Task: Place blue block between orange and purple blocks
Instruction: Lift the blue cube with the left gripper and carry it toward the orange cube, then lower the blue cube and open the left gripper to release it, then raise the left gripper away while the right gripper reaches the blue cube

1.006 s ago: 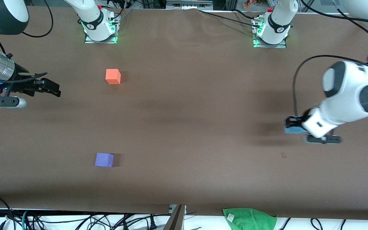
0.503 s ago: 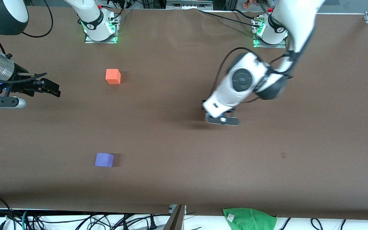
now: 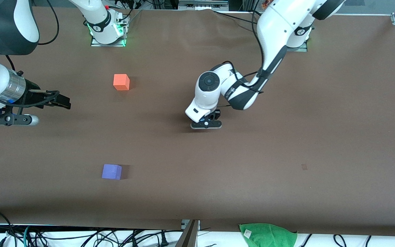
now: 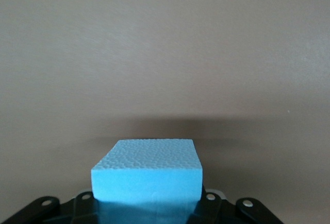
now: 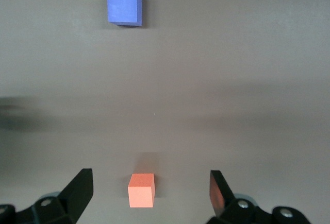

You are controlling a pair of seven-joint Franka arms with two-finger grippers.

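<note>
Blue block [image 4: 147,170] is clamped in the left tool [image 3: 206,122], carried in the air over bare brown desk [image 3: 286,154] around mid-desk; only the left wrist view shows it. Orange block [image 3: 121,82] and purple block [image 3: 111,171] sit well apart toward the right arm's end, purple nearer the front camera, gap between them free. Right tool [image 3: 62,102] waits with fingers spread wide, off to the side of that pair near the desk's edge. Pickup done; judging by this, what's left is lowering here at mid-desk, release, then the carry into the gap.
</note>
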